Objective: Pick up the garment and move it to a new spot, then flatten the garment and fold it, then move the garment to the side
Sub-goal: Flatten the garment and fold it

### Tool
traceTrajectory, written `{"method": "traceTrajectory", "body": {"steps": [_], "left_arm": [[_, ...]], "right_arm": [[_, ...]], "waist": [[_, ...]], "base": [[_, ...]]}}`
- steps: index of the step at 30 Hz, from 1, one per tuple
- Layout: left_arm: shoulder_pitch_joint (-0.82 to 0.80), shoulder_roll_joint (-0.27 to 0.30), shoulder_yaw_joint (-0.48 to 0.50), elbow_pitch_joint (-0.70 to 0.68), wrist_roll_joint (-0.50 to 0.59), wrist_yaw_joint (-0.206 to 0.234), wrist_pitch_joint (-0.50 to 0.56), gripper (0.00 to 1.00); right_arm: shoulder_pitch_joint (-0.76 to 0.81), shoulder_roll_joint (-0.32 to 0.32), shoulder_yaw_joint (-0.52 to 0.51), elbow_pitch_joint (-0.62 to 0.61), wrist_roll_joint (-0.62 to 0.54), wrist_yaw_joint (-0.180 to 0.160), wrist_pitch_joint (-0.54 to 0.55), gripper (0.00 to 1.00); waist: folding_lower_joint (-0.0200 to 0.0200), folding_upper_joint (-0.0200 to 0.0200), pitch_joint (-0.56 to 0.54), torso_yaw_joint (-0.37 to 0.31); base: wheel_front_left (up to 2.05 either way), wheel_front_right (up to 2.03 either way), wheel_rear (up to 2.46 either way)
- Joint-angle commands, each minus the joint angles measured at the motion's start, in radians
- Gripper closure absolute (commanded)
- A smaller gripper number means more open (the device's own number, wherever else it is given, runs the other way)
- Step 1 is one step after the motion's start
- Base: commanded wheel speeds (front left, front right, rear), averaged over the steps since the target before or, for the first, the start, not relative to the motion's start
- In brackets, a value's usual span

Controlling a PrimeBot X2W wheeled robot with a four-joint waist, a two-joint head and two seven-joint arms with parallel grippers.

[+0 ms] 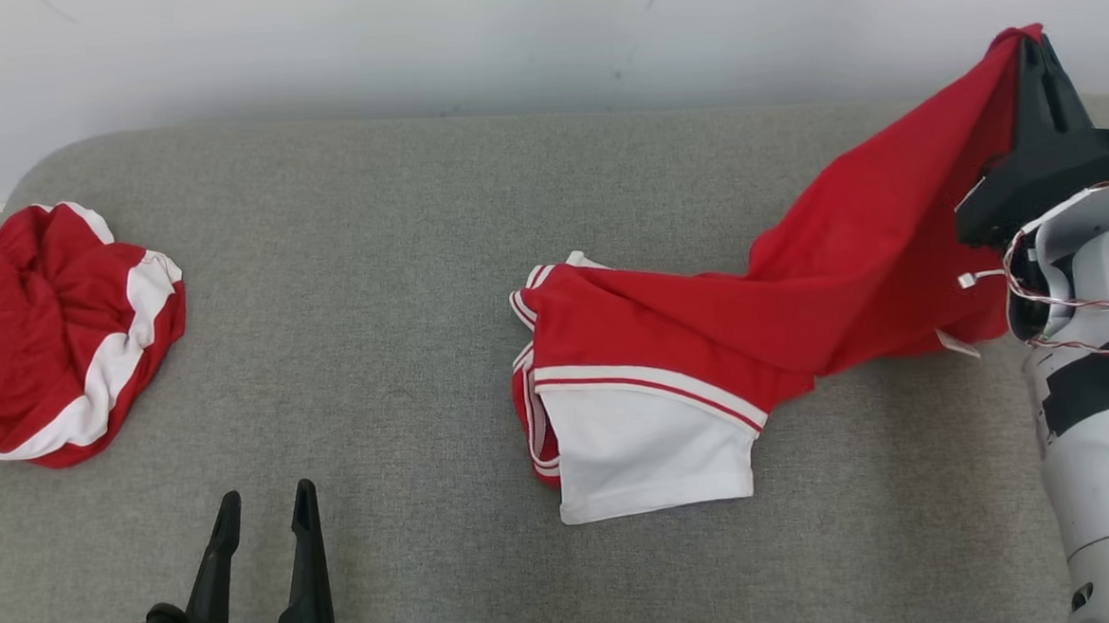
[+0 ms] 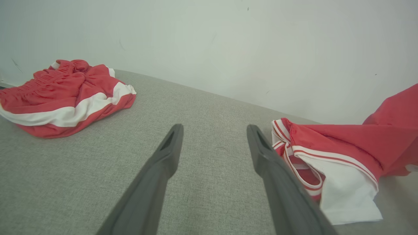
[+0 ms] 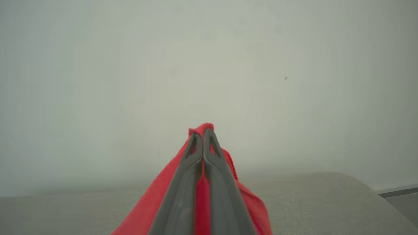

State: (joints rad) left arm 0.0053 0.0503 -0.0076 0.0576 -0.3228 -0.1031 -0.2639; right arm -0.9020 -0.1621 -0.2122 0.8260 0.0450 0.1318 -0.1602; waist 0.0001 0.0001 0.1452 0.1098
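Observation:
The garment (image 1: pixel 708 341) is red with white panels and stripes. Its white-hemmed end lies on the grey surface at the centre, and its other end rises to the upper right. My right gripper (image 1: pixel 1032 40) is shut on that raised red edge, held high near the wall. In the right wrist view the shut fingers (image 3: pixel 203 133) pinch red cloth (image 3: pixel 200 189). My left gripper (image 1: pixel 266 516) stands open at the lower left, low over the surface and apart from the garment. In the left wrist view its fingers (image 2: pixel 169 150) point between the two cloth heaps, the garment (image 2: pixel 333 153) to their right.
A second red and white garment (image 1: pixel 53 333) lies crumpled at the far left of the grey padded surface (image 1: pixel 372 264), also in the left wrist view (image 2: pixel 65 94). A pale wall (image 1: pixel 502 29) runs behind. Bare surface lies between the two garments.

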Motion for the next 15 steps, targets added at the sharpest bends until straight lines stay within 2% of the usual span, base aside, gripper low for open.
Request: {"method": "traceTrajectory", "body": {"steps": [1,6,11,15], "left_arm": [[0.011,0.000,0.003,0.002,-0.003,-0.001,-0.001,0.00],[0.024,0.000,0.010,0.002,-0.011,0.004,-0.001,0.00],[0.039,0.000,0.026,-0.006,-0.012,0.010,-0.001,0.00],[0.041,0.000,0.040,-0.012,-0.011,0.010,-0.001,0.00]], "right_arm": [[-0.001,0.006,0.004,0.003,0.008,-0.002,-0.007,1.00],[0.056,0.017,0.089,-0.071,0.050,-0.002,0.044,1.00],[0.132,0.016,0.152,-0.281,0.104,-0.002,0.107,1.00],[0.191,0.006,0.163,-0.463,0.121,-0.002,0.173,1.00]], "waist": [[-0.0001,-0.0001,-0.006,-0.001],[-0.0001,-0.0001,-0.031,-0.011],[-0.0001,-0.0001,-0.041,-0.036],[-0.0001,-0.0001,-0.044,-0.055]], "base": [[0.00,0.00,0.00],[0.00,0.00,0.00],[0.00,0.00,0.00],[0.00,0.00,0.00]]}}
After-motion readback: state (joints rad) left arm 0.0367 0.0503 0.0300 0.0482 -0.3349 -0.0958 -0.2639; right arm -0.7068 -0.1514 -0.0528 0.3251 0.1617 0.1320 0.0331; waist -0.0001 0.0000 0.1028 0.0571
